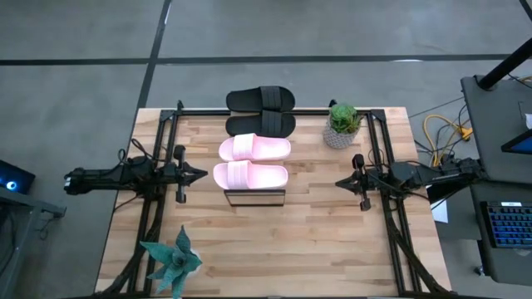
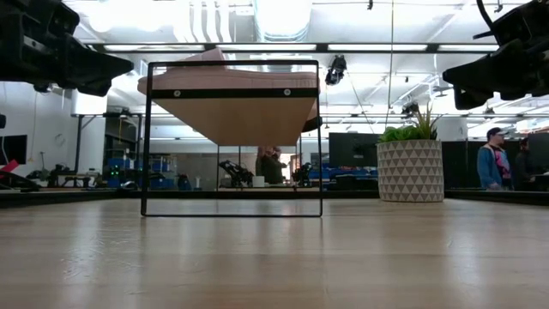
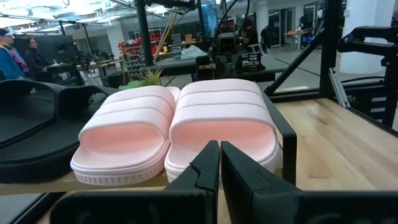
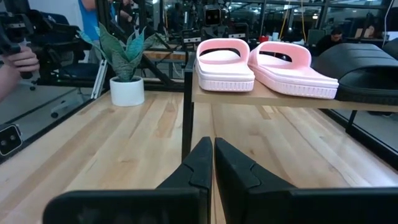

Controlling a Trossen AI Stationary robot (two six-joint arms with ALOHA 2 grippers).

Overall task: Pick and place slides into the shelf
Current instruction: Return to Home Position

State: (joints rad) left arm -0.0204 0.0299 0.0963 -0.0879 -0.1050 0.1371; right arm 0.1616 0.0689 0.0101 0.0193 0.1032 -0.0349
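All the slides lie on the shelf's (image 1: 254,198) plank top, soles down. The pink pair (image 1: 252,162) sits toward the near end, side by side, also plain in the left wrist view (image 3: 177,127) and right wrist view (image 4: 264,65). The black pair (image 1: 261,111) sits at the far end, partly over the table's far edge. In the low view the shelf's black frame (image 2: 232,137) stands on the table, with a pink slide (image 2: 223,79) on top. My left gripper (image 1: 202,174) hovers shut left of the shelf. My right gripper (image 1: 339,180) hovers shut right of it.
A potted green plant in a patterned pot (image 1: 342,124) stands right of the shelf's far end. A spiky plant in a white pot (image 1: 173,259) is at the near left corner. Bare table lies near of the shelf. People stand in the room beyond.
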